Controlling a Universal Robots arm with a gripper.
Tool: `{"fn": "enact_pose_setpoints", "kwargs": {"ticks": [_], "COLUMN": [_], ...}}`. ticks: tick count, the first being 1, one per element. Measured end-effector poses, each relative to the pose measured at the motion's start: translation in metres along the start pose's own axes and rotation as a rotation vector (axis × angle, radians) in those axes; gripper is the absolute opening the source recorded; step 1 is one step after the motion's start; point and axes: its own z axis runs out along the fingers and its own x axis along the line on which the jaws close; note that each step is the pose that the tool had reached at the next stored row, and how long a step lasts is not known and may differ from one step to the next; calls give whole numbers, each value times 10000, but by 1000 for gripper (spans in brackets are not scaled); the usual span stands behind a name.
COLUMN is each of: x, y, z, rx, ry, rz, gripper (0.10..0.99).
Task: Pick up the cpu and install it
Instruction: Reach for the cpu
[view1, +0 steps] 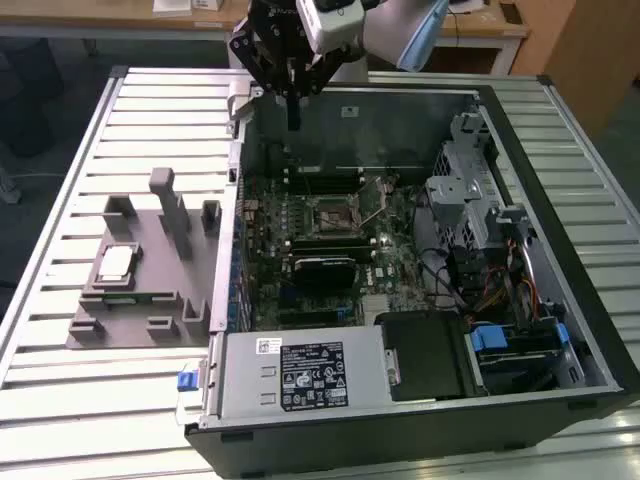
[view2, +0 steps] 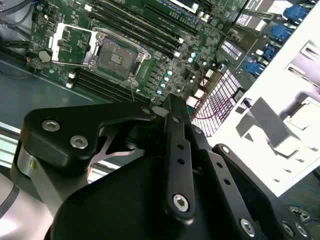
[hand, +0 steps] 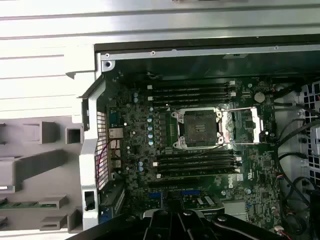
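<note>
The cpu (view1: 115, 262), a small silver square, lies flat on the grey slotted tray (view1: 140, 300) at the exterior view's left, outside the computer case. My gripper (view1: 293, 122) hangs above the case's back wall, well away from the cpu, its dark fingers together with nothing between them. The cpu socket (view1: 335, 215) on the green motherboard stands open; in the first wrist view its frame (hand: 200, 127) is bare and the metal plate (hand: 245, 127) is flipped aside. The socket (view2: 117, 55) also shows beyond the gripper's black linkage (view2: 175, 165) in the second wrist view.
The open computer case (view1: 560, 200) lies on a slatted metal table (view1: 90, 130). Memory sticks (hand: 192, 92) flank the socket. A drive cage (view1: 465, 190), cables and a power supply (view1: 300, 375) fill the case's other parts. Upright posts (view1: 170, 210) rise from the tray.
</note>
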Motion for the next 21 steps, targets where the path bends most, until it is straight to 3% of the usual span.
{"fn": "enact_pose_setpoints", "kwargs": {"ticks": [12, 21], "x": [27, 109], "y": [-2, -8], "z": [-1, -3], "rx": [0, 0], "ry": [0, 0], "rz": [0, 0], "gripper": [106, 106]}}
